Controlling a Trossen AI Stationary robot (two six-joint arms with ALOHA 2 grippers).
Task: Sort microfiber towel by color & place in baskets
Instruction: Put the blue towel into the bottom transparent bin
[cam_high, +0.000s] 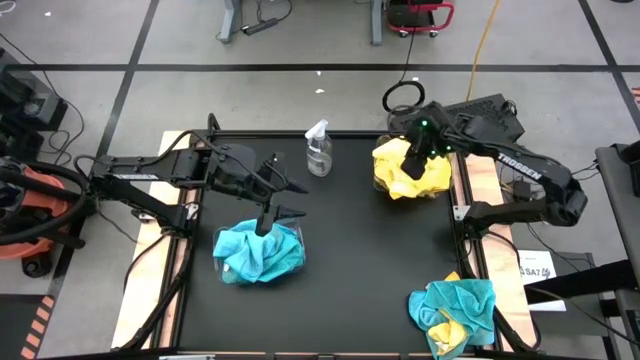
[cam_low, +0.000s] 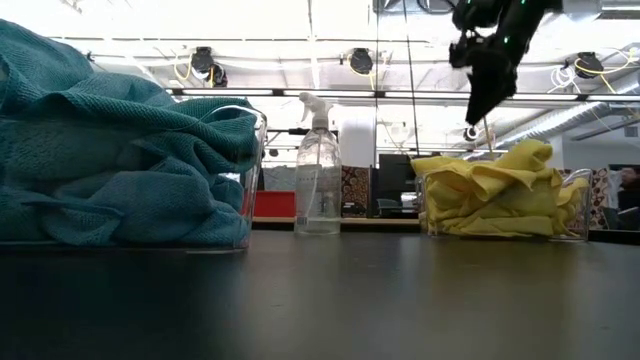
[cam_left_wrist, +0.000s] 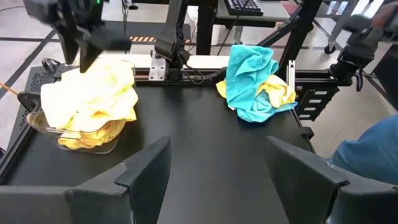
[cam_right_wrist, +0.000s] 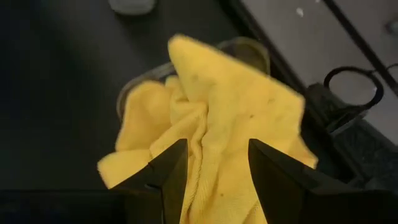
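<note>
Teal towels fill a clear basket (cam_high: 258, 250) (cam_low: 130, 170) left of the table's middle. My left gripper (cam_high: 283, 200) (cam_left_wrist: 217, 180) hovers open high above that basket's far edge. Yellow towels are heaped in the second clear basket (cam_high: 410, 170) (cam_low: 500, 195) (cam_left_wrist: 87, 106) at the far right. My right gripper (cam_high: 413, 160) (cam_low: 478, 110) (cam_right_wrist: 214, 168) hangs open over the yellow heap (cam_right_wrist: 230, 118), pointing down, clear of it in the low view. A loose pile of teal and yellow towels (cam_high: 455, 315) (cam_left_wrist: 255, 84) lies at the table's near right corner.
A clear spray bottle (cam_high: 318, 150) (cam_low: 318, 170) stands at the far edge between the two baskets. The black table top (cam_high: 350, 260) is bare in the middle. Metal frame rails run along the table's left and right sides. A person's blue-clad leg (cam_left_wrist: 367, 149) shows beyond the table.
</note>
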